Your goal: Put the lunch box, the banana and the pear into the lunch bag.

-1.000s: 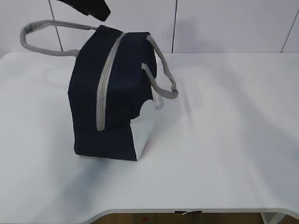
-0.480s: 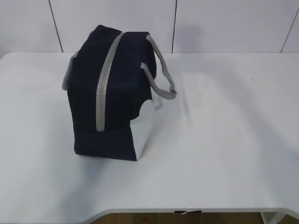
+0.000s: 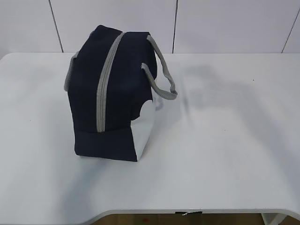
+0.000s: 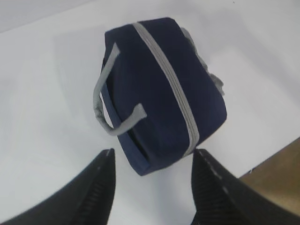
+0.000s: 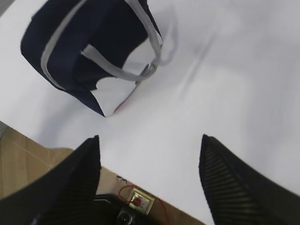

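Observation:
The navy lunch bag stands zipped shut on the white table, left of centre, with its grey zipper on top and its grey handles hanging at both sides. It also shows in the left wrist view and the right wrist view. My left gripper is open and empty, high above the bag. My right gripper is open and empty, high above the table's front edge. Neither gripper shows in the exterior view. The lunch box, the banana and the pear are out of view.
The table's front edge runs along the bottom, with brown floor and a small red button box below it. A white panelled wall stands behind the table.
A dark gripper that was above the bag's left handle at the top left has left the exterior view. The handle has dropped against the bag's side.

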`<act>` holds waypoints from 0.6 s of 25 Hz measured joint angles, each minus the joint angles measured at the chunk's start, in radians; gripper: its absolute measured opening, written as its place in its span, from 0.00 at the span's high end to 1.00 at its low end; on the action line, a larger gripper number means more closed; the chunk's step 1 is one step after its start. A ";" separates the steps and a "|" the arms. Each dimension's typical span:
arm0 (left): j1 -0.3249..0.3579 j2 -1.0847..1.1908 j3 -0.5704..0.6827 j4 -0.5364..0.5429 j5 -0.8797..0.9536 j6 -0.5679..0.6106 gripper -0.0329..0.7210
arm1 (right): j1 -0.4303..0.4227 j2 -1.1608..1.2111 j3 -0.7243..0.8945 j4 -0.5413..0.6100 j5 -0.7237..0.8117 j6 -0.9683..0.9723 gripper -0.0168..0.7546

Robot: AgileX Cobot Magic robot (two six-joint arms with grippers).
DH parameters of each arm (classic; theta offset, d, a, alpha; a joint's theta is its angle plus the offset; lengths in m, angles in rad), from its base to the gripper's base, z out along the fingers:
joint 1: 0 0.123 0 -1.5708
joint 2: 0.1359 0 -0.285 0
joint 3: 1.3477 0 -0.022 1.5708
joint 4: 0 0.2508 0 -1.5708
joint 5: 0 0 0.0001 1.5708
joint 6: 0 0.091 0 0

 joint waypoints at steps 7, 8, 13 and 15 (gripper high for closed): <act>0.000 -0.302 0.317 0.036 0.004 0.000 0.43 | 0.000 -0.228 0.244 -0.124 0.000 0.079 0.30; 0.000 -0.346 0.363 0.049 0.004 0.000 0.43 | 0.000 -0.266 0.276 -0.145 0.000 0.089 0.30; 0.000 -0.544 0.567 0.094 0.004 -0.001 0.43 | 0.000 -0.433 0.409 -0.253 0.001 0.132 0.30; 0.000 -0.616 0.646 0.103 0.006 -0.001 0.43 | 0.000 -0.492 0.463 -0.276 0.002 0.138 0.30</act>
